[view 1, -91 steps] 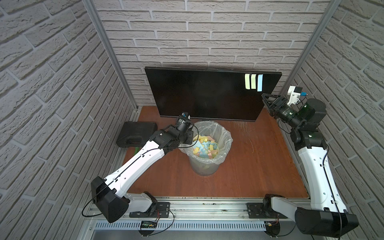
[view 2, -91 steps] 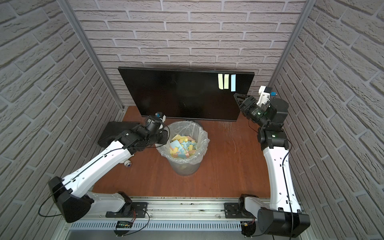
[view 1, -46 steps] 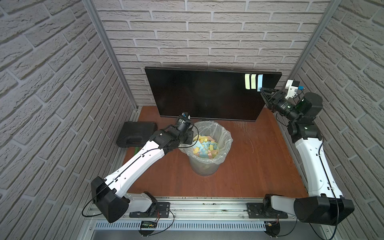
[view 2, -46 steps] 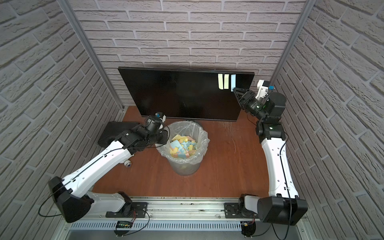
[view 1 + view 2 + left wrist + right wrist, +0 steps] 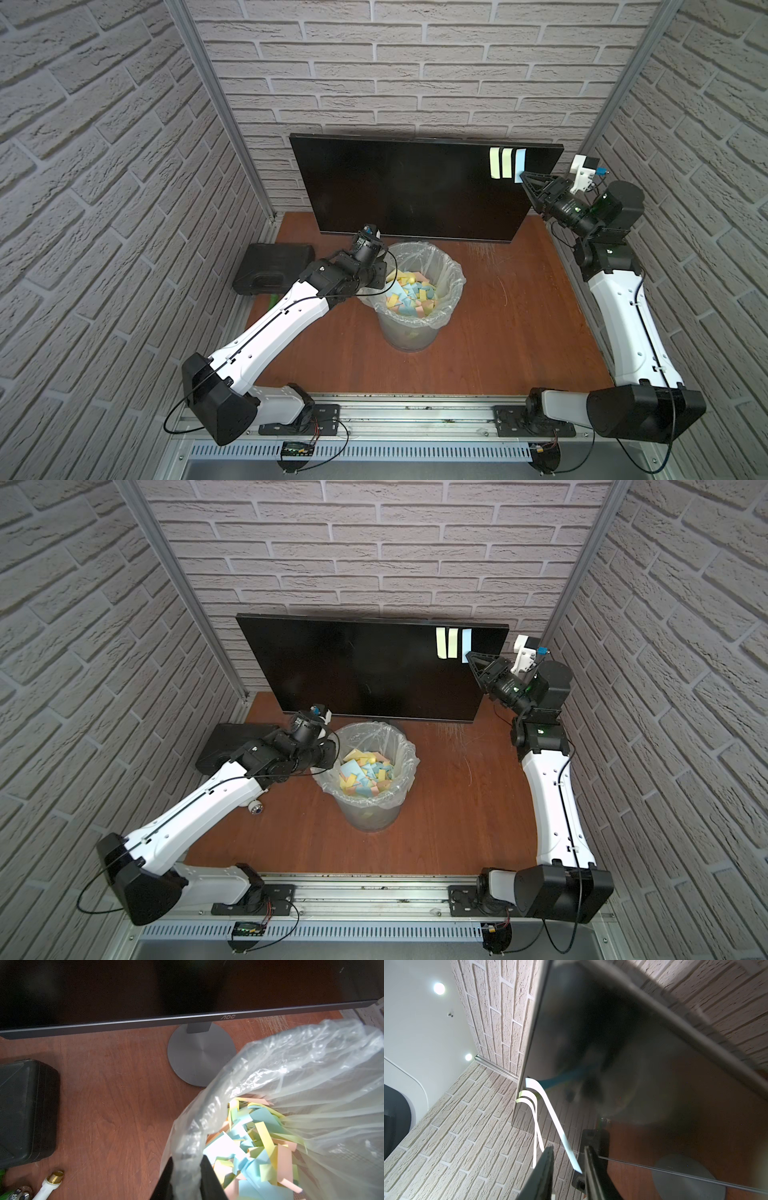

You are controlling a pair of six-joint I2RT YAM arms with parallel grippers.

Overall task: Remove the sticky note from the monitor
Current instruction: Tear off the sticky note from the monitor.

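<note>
Glossy flat black monitor (image 5: 415, 187). In its upper corner by the right arm is a pale blue paper sticky note (image 5: 519, 164), lower edge curling free, beside two yellow strips (image 5: 495, 163). Right gripper (image 5: 568, 1148): jaws parted, straddling that loose edge. Left gripper (image 5: 187, 1159): clamped on the rim of a crinkled clear plastic bag (image 5: 291, 1064).

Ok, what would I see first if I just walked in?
Probably the big black monitor at the back, with three sticky notes near the upper corner beside the right arm. There the right gripper straddles the blue note. Then the bin mid-table, full of colourful paper scraps, its plastic bag pinched by the left gripper.
</note>
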